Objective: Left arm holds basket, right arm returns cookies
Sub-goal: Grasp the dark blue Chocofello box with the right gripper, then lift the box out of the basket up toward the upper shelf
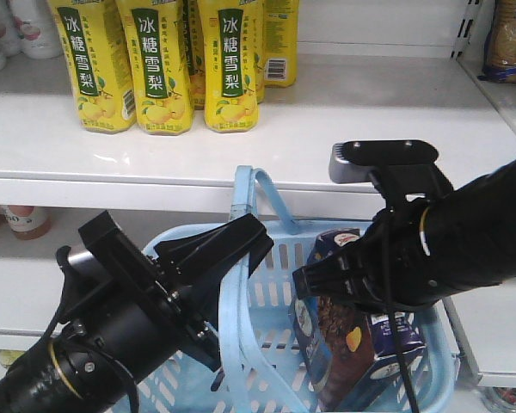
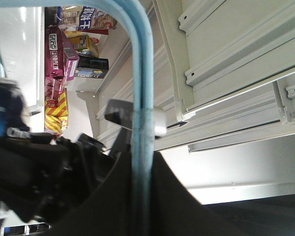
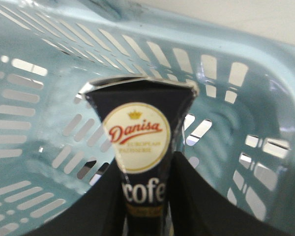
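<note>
On the white shelf at the upper left of the front view stand yellow bottles in a row, behind and above everything else. Below them the left arm comes up from the lower left corner, and its left gripper is closed on the handle of the basket. The black wedge sits on either side of the pale blue hoop. The left wrist view shows the same hold from close up: the handle runs straight up between the two fingers, whose tips lie just beside it on each side. The far side of the handle runs down behind, to the basket's back rim. The basket spreads to the right of the handle, with its slotted back wall facing the camera. In its right half is the box, dark navy with a cookie picture, leaning with its top toward the left. I cannot tell whether its lower end rests on the basket floor. The right gripper is clamped on the top of the box. In the right wrist view the box rises between the two black fingers, which press its sides, and its round "Danisa" logo faces the camera with the slotted basket wall all around it. The right arm reaches in from the right edge, carrying a grey camera bar above the wrist.
</note>
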Controlling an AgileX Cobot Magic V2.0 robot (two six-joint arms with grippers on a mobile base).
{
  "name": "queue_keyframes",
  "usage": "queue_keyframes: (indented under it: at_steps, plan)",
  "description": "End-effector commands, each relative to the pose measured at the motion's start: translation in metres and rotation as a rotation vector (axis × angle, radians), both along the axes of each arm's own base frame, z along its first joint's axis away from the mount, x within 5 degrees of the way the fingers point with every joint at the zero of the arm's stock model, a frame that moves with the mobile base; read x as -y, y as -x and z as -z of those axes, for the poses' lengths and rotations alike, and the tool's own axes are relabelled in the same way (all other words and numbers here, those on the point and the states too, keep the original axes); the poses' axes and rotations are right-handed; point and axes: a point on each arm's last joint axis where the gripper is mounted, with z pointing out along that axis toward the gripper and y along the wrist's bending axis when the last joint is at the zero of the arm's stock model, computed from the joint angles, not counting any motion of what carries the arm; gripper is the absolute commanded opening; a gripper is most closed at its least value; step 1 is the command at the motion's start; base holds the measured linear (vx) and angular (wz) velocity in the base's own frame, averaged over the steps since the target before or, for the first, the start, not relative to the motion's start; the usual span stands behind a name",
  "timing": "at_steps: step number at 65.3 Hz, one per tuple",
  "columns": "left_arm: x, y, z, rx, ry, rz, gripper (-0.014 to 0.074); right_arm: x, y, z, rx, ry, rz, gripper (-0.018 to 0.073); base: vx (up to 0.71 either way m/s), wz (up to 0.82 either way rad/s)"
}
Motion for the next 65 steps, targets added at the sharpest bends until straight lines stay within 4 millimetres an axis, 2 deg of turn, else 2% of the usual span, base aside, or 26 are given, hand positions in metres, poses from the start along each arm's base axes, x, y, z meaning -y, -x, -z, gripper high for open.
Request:
queue_keyframes:
  at_steps: [1, 36, 49, 58, 65]
  plan:
    - [-0.008, 0.001, -0.027, 0.112, 0.168, -0.034, -0.0003, 0.007, 0.008, -0.029, 0.119, -0.093, 0.001, -0.0011, 0.0, 0.0]
    - [-0.008, 0.001, -0.027, 0.112, 0.168, -0.034, -0.0003, 0.054, 0.062, -0.096, 0.43, -0.367, 0.037, -0.0006, 0.0, 0.0]
    - [-0.008, 0.001, -0.027, 0.112, 0.168, -0.034, -0.0003, 0.062, 0.069, -0.117, 0.616, -0.463, 0.029, -0.0006, 0.0, 0.0]
    - [-0.008, 0.001, -0.027, 0.112, 0.168, -0.034, -0.0003, 0.06, 0.067, -0.128, 0.716, -0.54, 0.021, -0.0006, 0.0, 0.0]
    - [-0.008, 0.001, -0.027, 0.112, 0.168, -0.034, -0.0003, 0.066, 0.059, -0.136, 0.804, -0.577, 0.072, -0.0006, 0.0, 0.0]
